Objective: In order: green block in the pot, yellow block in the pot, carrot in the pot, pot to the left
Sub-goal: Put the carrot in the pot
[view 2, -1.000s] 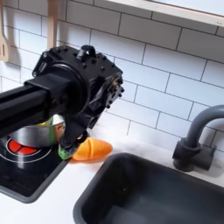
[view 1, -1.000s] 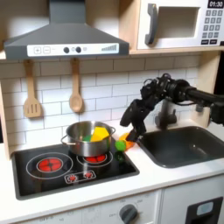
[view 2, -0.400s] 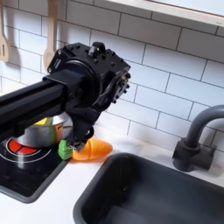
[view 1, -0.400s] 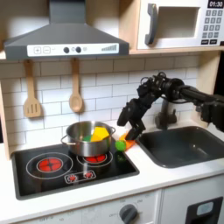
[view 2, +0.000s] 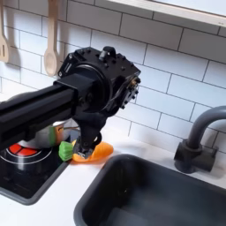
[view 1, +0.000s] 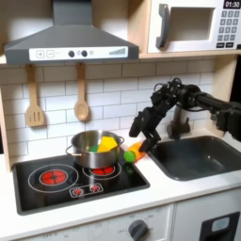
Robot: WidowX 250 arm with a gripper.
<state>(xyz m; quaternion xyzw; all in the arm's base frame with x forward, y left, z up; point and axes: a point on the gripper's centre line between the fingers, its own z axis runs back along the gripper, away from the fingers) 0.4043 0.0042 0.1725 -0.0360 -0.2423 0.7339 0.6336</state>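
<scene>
A pale worktop is seen in both exterior views, with a black two-ring hob set into it and a dark sink recessed beside it. In the first exterior view the pot is stood on the hob towards its 2 o'clock corner, partly over a glowing red ring. From the pot, the carrot is found at about 3 o'clock, lying at the hob's edge between the pot and the sink. In the second exterior view the carrot is laid on its side on the pale surface, its green leafy end turned towards the hob.
</scene>
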